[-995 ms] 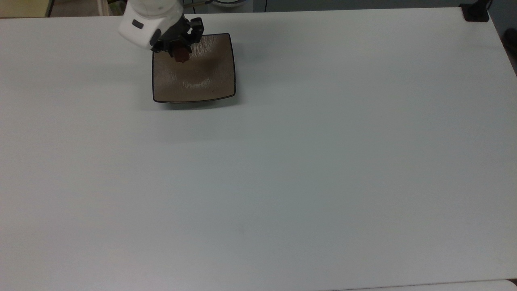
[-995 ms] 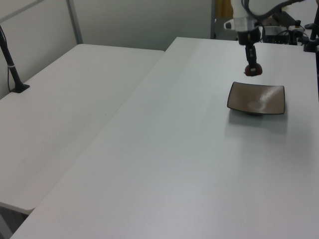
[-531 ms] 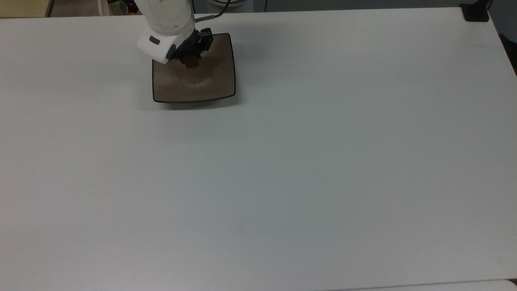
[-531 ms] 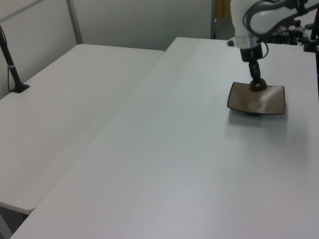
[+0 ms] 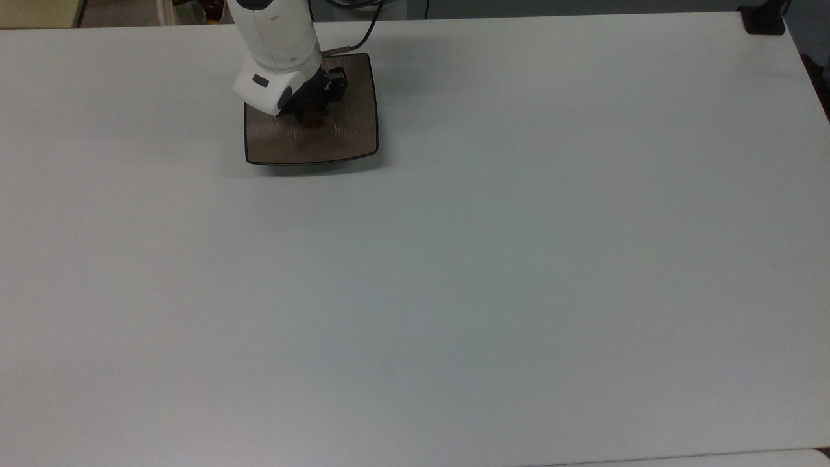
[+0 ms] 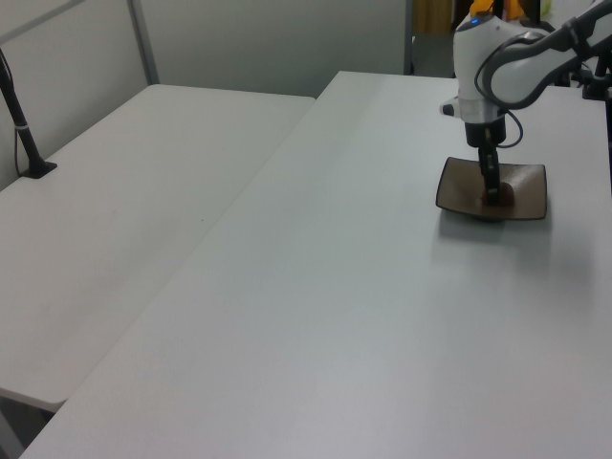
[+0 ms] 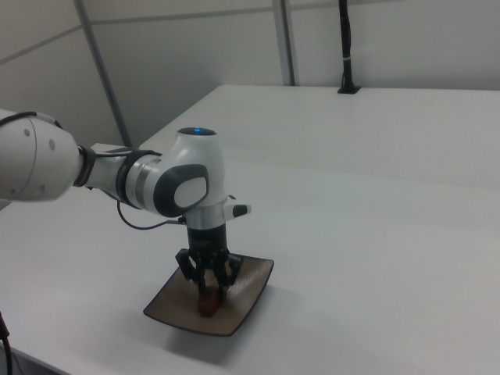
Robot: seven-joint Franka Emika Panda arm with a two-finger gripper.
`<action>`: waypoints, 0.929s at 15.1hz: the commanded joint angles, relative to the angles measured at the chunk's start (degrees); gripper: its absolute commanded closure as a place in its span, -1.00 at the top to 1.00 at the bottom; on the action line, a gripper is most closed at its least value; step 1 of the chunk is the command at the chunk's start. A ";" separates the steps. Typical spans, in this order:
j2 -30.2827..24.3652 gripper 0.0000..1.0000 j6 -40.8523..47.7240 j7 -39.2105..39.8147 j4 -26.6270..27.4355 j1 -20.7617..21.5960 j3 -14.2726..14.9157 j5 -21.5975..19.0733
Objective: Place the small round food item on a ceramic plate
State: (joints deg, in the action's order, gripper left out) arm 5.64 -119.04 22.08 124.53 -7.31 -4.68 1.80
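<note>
Currently, the gripper (image 7: 209, 291) holds its fingers clenched on the small, glossy, reddish-brown round food item (image 7: 208, 304), which sits low at the centre of the square tan-brown glazed ceramic plate (image 7: 254, 291) on the white desk (image 5: 454, 259); release and withdrawal apparently remain.

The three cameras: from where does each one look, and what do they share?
Top view: high above, looking down on the white table; the arm's white wrist and the gripper show.
Left view: raised beside the table, along its length; the arm bends down.
Right view: raised, nearer to the ceramic plate; forearm and gripper show.
All share plate and small round food item.
</note>
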 commanded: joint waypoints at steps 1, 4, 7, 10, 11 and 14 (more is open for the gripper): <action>-1.15 -0.05 -2.34 -0.81 1.86 -0.16 0.03 -0.75; -1.94 0.71 -0.68 -0.81 1.34 -0.25 0.03 -0.75; -3.26 1.00 5.63 -0.81 -2.87 -0.07 -0.06 -0.84; -3.61 1.00 14.69 -0.81 -11.56 0.37 -0.32 -0.84; -3.61 1.00 17.06 -0.81 -14.11 0.37 -0.76 -0.84; -3.61 1.00 22.08 -0.81 -21.23 1.16 -0.94 -1.89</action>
State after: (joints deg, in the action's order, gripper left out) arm 1.86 -102.54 21.97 110.23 -7.19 -5.29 1.60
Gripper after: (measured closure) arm 0.000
